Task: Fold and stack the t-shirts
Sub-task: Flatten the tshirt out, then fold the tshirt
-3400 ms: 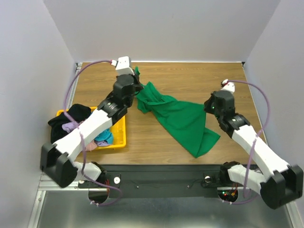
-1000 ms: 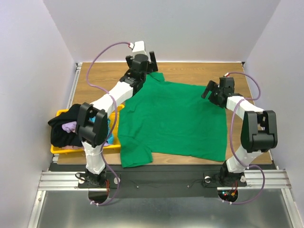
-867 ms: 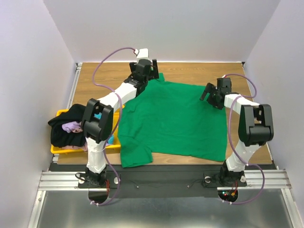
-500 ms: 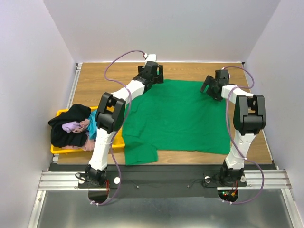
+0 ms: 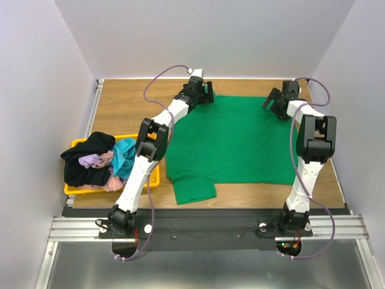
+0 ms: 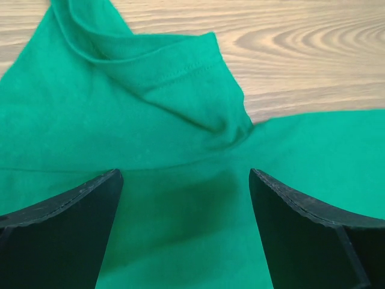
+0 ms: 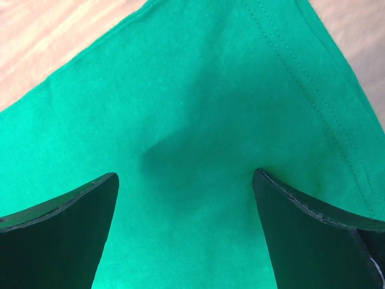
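Note:
A bright green t-shirt point(image 5: 231, 141) lies spread flat on the wooden table point(image 5: 120, 108), with one sleeve point(image 5: 192, 188) near the front edge. My left gripper point(image 5: 206, 96) hangs open just above its far left corner. In the left wrist view the left gripper point(image 6: 185, 174) has only green cloth point(image 6: 150, 114) under it, and a sleeve fold point(image 6: 168, 66) lies ahead. My right gripper point(image 5: 274, 105) stands open over the far right corner. In the right wrist view the right gripper point(image 7: 185, 174) is above the stitched hem point(image 7: 313, 90). More t-shirts, black point(image 5: 87, 158), teal point(image 5: 124, 158) and lavender-pink point(image 5: 96, 161), are heaped at the left.
A yellow bin point(image 5: 151, 176) at the table's left front holds the heaped shirts. Both arms stretch far out toward the back wall. Bare wood point(image 5: 319, 180) shows right of the green shirt, and the black front rail point(image 5: 210, 220) runs below the table.
The green shirt went from a crumpled bunch to a flat spread and has slid toward the back. Both arms have reached farther back with it, and both grippers stand open above the cloth.

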{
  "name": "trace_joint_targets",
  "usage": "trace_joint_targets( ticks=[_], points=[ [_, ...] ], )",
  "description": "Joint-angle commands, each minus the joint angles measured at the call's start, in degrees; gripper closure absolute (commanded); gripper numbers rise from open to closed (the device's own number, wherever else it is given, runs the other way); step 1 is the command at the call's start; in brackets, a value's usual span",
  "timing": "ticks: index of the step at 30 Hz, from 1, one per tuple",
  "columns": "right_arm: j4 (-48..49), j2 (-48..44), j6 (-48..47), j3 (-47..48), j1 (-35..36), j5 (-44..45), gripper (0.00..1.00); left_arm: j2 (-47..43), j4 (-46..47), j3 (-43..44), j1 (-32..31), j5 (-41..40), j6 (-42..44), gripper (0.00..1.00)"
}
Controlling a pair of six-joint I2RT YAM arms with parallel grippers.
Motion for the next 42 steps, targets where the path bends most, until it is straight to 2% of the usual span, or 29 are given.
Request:
trace_joint_targets(
  ticks=[1, 3, 6, 11, 14, 16, 17, 18, 21, 22, 23, 24, 25, 26, 27, 28, 29, 31, 35, 42],
  points=[
    [-7.3, 6.7, -0.5, 1.6, -2.0, -0.4, 0.00, 1.4, 3.5, 6.1, 1.9, 6.7, -4.2, 0.01],
    [-7.3, 8.2, -1.1, 3.5, -2.0, -1.2, 0.00, 3.1, 8.8, 7.1, 2.7, 8.2, -5.1, 0.01],
    [-7.2, 9.5, -1.6, 5.2, -2.0, -2.0, 0.00, 6.7, 9.5, 12.2, 3.8, 11.0, -8.1, 0.01],
    [-7.3, 7.8, -3.7, 8.7, -2.1, -2.9, 0.00, 5.0, 12.2, 10.9, 4.9, 11.2, -8.7, 0.01],
    [-7.3, 2.2, -4.1, 8.4, -2.1, -6.3, 0.00, 1.2, 10.2, 11.9, 4.6, 11.6, -7.4, 0.01],
    [-7.3, -1.6, -4.0, 6.6, -2.1, -7.4, 0.00, -5.2, 9.2, 8.7, 4.3, 11.1, -6.3, 0.01],
    [-7.2, -6.5, -3.8, 3.2, -2.1, -7.7, 0.00, -7.8, 8.7, 7.1, 3.9, 10.8, -5.5, 0.01],
    [-7.2, -9.0, -3.0, 1.3, -2.1, -7.4, 0.00, -13.5, 6.7, 5.3, 3.1, 10.7, -3.7, 0.01],
    [-7.2, -21.0, 0.2, -9.1, -2.1, -5.0, 0.00, -27.5, 3.9, -7.8, 0.8, 8.6, -2.3, 0.01],
    [-7.2, -24.0, 1.1, -14.6, -2.1, -4.9, 0.00, -31.3, 3.9, -16.8, 0.2, 8.8, -2.6, 0.01],
    [-7.2, -26.9, 1.9, -14.7, -2.1, -3.4, 0.00, -35.3, 3.9, -22.2, -0.5, 8.6, -3.2, 0.01],
    [-7.2, -33.2, 3.8, -20.5, -2.1, -2.2, 0.00, -43.5, 5.1, -27.8, -1.4, 7.9, -3.8, 0.01],
    [-7.2, -36.0, 4.9, -23.1, -2.1, -1.8, 0.00, -47.5, 6.3, -39.3, -3.4, 6.7, -4.1, 0.01],
    [-7.2, -39.3, 5.7, -26.0, -2.1, -1.4, 0.00, -51.3, 7.4, -44.9, -4.9, 3.3, -5.5, 0.01],
    [-7.2, -42.3, 7.0, -30.7, -2.1, -1.4, 0.00, -59.2, 8.4, -50.5, -6.4, -0.6, -6.2, 0.01],
    [-7.2, -47.7, 7.7, -33.1, -2.1, -1.2, 0.00, -62.7, 9.7, -59.7, -9.5, -5.5, -7.0, 0.01],
    [-7.2, -50.1, 8.9, -35.1, -2.1, -1.5, 0.00, -68.8, 9.8, -63.8, -11.1, -8.1, -10.0, 0.01],
    [-7.2, -56.6, 9.7, -40.1, -2.1, -1.8, 0.00, -73.9, 9.5, -74.1, -15.1, -11.5, -13.1, 0.01],
    [-7.2, -67.2, 13.2, -46.9, -2.1, -1.5, 0.00, -84.4, 5.2, -88.3, -21.9, -13.3, -24.0, 0.01],
    [-7.4, -82.6, 17.4, -57.1, -2.1, 7.2, 0.00, -90.1, -6.6, -97.4, -35.4, -14.4, -36.7, 0.01]
  ],
)
